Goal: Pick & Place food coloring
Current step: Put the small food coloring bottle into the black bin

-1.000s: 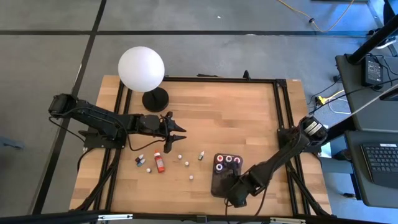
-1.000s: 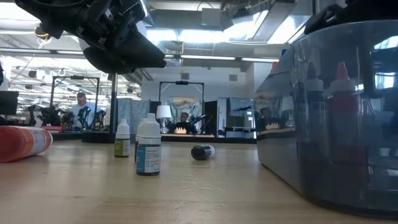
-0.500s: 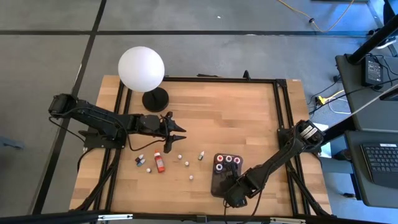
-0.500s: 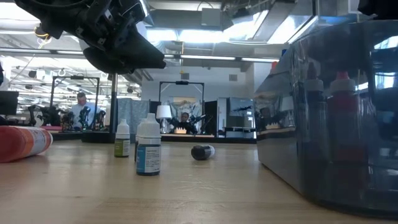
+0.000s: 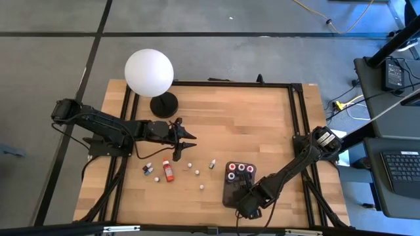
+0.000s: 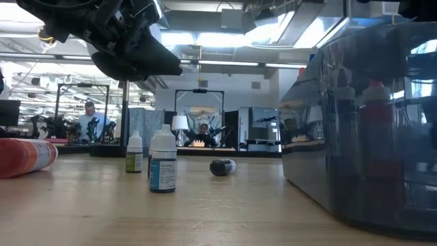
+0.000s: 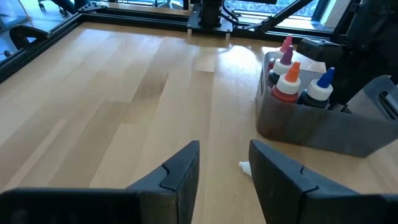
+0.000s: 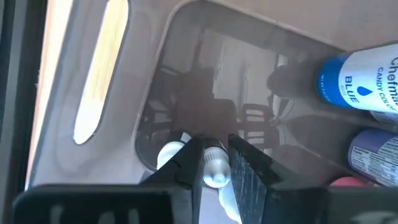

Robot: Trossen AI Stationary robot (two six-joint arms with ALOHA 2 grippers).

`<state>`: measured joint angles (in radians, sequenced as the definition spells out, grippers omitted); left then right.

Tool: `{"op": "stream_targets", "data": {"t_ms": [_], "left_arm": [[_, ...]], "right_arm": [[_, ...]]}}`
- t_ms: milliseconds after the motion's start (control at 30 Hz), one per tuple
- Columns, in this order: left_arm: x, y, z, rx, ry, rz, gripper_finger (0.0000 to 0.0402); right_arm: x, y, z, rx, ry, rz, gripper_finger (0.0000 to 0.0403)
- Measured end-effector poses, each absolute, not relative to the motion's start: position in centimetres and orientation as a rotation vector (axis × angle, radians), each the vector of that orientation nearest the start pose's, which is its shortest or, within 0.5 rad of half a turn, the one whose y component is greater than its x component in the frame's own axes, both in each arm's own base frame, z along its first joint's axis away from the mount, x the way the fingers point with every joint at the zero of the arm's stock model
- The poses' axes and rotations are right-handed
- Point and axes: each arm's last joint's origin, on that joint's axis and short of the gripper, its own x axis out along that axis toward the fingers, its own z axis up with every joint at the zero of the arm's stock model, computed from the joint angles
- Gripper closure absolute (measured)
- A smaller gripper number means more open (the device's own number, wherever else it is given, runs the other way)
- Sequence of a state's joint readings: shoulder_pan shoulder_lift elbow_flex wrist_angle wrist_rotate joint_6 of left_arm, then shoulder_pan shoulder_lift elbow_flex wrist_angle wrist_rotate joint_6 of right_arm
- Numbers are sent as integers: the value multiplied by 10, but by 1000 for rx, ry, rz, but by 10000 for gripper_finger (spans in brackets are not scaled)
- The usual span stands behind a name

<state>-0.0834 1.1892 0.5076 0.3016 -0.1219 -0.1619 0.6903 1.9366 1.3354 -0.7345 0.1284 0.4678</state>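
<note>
Hovering with fingers apart and empty, the left gripper (image 5: 186,139) waits above loose food coloring bottles (image 5: 168,170) scattered on the table (image 5: 249,124). Farther right, the right gripper (image 8: 214,167) reaches down into the dark tray (image 5: 233,195), clamped on a white-capped bottle (image 8: 214,173). Placing looks underway; next it must release and lift clear.

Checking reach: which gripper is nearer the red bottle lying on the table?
Left. The left gripper hovers just behind the red bottle; the right gripper is off to the side, over the grey tray.
</note>
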Motion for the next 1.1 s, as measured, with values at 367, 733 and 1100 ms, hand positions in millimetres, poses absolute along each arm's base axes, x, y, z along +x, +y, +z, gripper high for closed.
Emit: {"op": "stream_targets", "data": {"t_ms": [367,733,1100], "left_arm": [[239,-16,205,-121,374,69,269],[239,-16,205,-132,374,69,268],[239,-18,205,-160,381,11,265]], "right_arm": [[290,235,167,-144,1299,176,288],[297,241,207,-196,1309,204,269],[262,230,265,-226,1245,155,269]]}}
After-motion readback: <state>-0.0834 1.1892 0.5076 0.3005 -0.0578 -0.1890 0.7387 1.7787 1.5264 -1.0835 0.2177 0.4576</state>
